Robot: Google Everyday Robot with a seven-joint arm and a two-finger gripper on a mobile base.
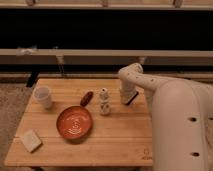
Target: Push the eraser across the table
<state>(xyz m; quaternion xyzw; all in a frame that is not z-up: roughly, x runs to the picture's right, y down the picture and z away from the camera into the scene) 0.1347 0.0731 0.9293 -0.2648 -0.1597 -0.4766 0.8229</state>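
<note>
My own arm (170, 115) is running off the right and bottom edges. My gripper (131, 99) is blurring low over the table (115, 142), its tips too small to read.

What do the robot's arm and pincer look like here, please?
The arm has smooth, rounded, cream-white shells, with a few small dark holes on its broad lower section. It narrows to the pincer above the table, pale with a dark tip. No cables show.
</note>
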